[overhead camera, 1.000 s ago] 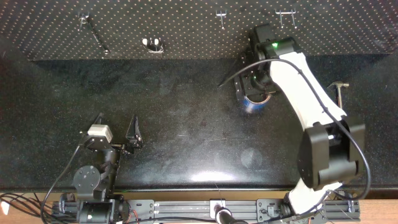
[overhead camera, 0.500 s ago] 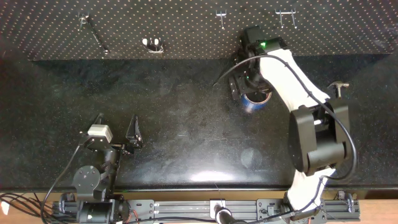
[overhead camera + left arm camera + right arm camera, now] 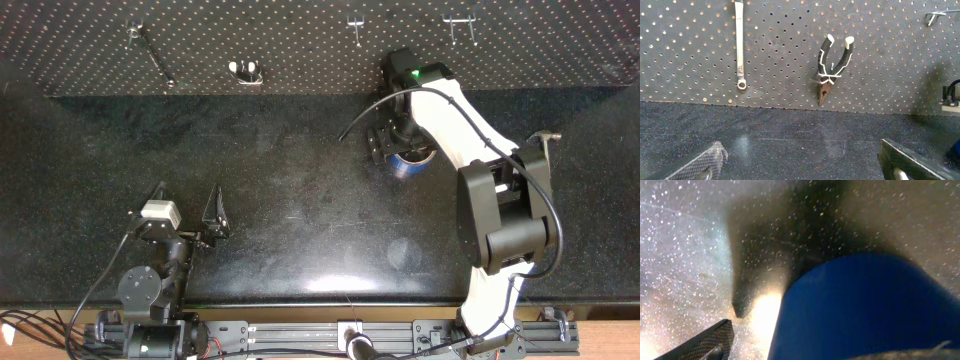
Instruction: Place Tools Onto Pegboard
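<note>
Right pincer [image 3: 398, 148] sits at the blue tape roll [image 3: 413, 164], 1 o'clock on the surface [image 3: 300, 210] near the pegboard [image 3: 300, 40], grip not determinable; left pincer [image 3: 188, 205] stands wide at 8 o'clock.

The roll [image 3: 865, 310] is blue, the worktop [image 3: 280, 200] speckled black, the pegboard [image 3: 890, 50] dark and hole-dotted, the pliers [image 3: 826, 82] black-and-white.

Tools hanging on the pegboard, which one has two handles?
The black-and-white pliers, hanging nose down. The long silver wrench beside them is just one straight bar.
</note>
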Controlling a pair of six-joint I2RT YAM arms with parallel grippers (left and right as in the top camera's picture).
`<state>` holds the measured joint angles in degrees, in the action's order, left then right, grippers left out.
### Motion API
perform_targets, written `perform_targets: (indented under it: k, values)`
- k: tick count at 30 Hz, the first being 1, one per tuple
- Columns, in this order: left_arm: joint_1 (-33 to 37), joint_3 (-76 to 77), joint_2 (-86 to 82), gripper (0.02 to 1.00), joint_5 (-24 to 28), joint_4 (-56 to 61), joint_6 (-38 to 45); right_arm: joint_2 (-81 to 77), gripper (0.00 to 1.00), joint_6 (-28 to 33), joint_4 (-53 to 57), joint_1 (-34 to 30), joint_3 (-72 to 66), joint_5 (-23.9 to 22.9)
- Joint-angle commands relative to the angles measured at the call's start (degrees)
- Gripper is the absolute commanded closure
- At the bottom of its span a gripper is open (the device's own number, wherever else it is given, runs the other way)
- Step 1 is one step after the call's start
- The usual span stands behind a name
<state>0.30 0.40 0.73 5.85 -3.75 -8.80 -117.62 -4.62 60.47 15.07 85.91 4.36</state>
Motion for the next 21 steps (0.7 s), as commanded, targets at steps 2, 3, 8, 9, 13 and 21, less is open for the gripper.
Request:
perform_targets:
  k: [2,3,8,9,13,21]
  values:
    - [0.1,-0.1,-0.5,0.023,0.9,-0.4,0.7,-1.0,0.343,-0.3,0.5,1.3,1.0,-0.7]
    - [0.1,-0.1,-0.5,0.023,0.9,-0.4,0.7,-1.0,0.408,-0.3,0.5,1.5,1.0,-0.7]
    - [0.1,-0.1,-0.5,0.023,0.9,-0.4,0.7,-1.0,0.487,-0.3,0.6,1.7,1.0,-0.7]
    - [0.1,-0.1,-0.5,0.025,0.9,-0.4,0.7,-1.0,0.487,-0.3,0.5,1.7,1.0,-0.7]
    - [0.1,-0.1,-0.5,0.023,0.9,-0.4,0.7,-1.0,0.487,-1.4,0.5,1.7,0.9,-0.8]
    - [0.1,-0.1,-0.5,0.025,0.9,-0.4,0.7,-2.5,0.505,-1.7,0.6,1.7,0.9,-0.8]
